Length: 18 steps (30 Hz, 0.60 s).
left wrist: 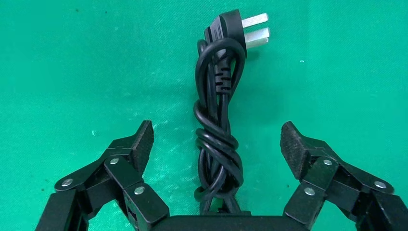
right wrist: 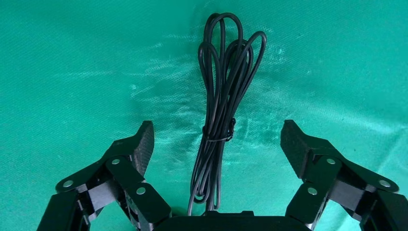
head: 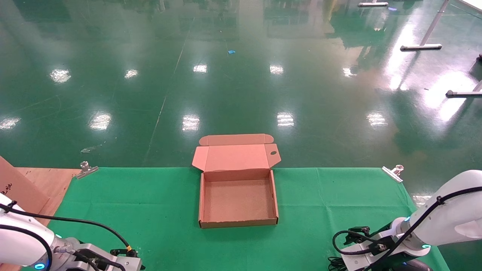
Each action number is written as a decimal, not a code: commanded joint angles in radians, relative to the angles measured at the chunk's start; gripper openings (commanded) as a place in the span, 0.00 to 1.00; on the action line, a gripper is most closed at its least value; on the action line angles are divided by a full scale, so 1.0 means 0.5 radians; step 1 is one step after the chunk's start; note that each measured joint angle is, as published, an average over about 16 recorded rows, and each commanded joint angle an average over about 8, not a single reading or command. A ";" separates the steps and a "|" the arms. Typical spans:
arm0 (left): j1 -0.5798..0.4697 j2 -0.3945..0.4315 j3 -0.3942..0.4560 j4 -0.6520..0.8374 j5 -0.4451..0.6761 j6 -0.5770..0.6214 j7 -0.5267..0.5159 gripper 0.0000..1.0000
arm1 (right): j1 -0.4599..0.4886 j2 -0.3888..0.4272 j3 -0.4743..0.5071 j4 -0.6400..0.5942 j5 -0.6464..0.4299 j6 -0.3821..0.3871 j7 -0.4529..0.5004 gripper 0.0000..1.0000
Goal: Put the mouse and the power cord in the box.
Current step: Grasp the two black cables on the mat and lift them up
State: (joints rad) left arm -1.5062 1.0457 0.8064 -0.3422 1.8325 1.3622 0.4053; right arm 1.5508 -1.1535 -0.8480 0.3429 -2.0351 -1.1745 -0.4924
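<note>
The box (head: 203, 199) stands open in the middle of the green cloth, with nothing inside and its lid (head: 235, 157) folded back over the far edge. In the left wrist view the power cord (left wrist: 215, 144) lies knotted in a bundle on the cloth, and its plug's silver prongs point right. My left gripper (left wrist: 216, 134) is open, one finger on each side of the bundle and neither touching it. My right gripper (right wrist: 216, 132) is also open, astride the mouse's thin tied cable (right wrist: 219, 130). The mouse's body is hidden.
Both arms enter at the near corners, the left arm (head: 94, 259) and the right arm (head: 376, 248). A wooden board (head: 45, 180) lies at the left end. Metal clips (head: 86, 169) (head: 393, 173) pin the green cloth (head: 150, 203) at the far edge.
</note>
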 commanded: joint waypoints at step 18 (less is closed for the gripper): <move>-0.041 0.035 0.013 0.141 0.025 -0.036 0.082 0.00 | 0.049 -0.047 0.023 -0.192 0.046 0.005 -0.162 0.00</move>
State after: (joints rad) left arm -1.5268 1.0636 0.8130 -0.2721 1.8451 1.3437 0.4460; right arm 1.5746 -1.1767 -0.8367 0.2471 -2.0122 -1.1719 -0.5730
